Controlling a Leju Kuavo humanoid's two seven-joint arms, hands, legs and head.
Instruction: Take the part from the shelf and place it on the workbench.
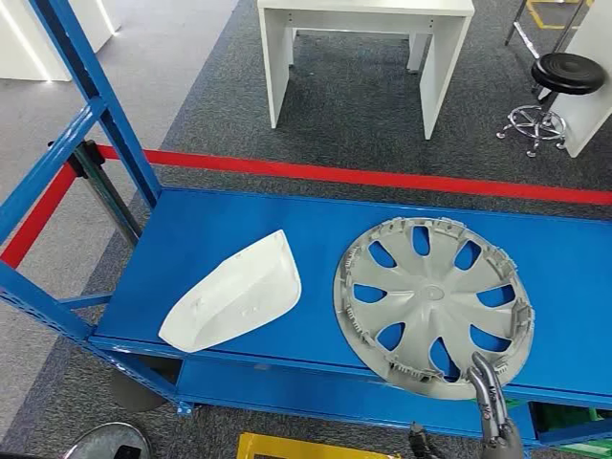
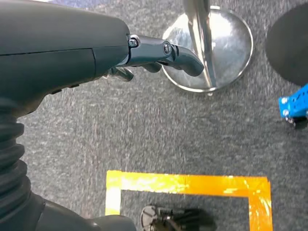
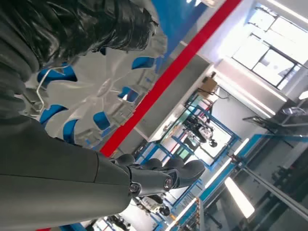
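A grey wheel cover (image 1: 433,301) lies flat on the blue shelf (image 1: 209,225), at its right. Left of it lies a white moulded shell part (image 1: 234,292). My right hand (image 1: 490,397) comes up at the shelf's front edge, with its fingers clear of the wheel cover's near rim. In the right wrist view the dark fingers (image 3: 94,24) point past the wheel cover (image 3: 98,91), while the thumb (image 3: 163,178) stands apart from it, with nothing gripped. My left hand (image 2: 109,48) hangs over the carpet with its fingers stretched out, holding nothing.
A white workbench (image 1: 360,19) stands beyond the shelf, across a red barrier belt (image 1: 360,177). A black stool (image 1: 566,72) is at the far right. Blue shelf uprights (image 1: 94,86) rise at the left. A chrome round base (image 2: 218,43) and yellow floor tape (image 2: 188,184) lie below my left hand.
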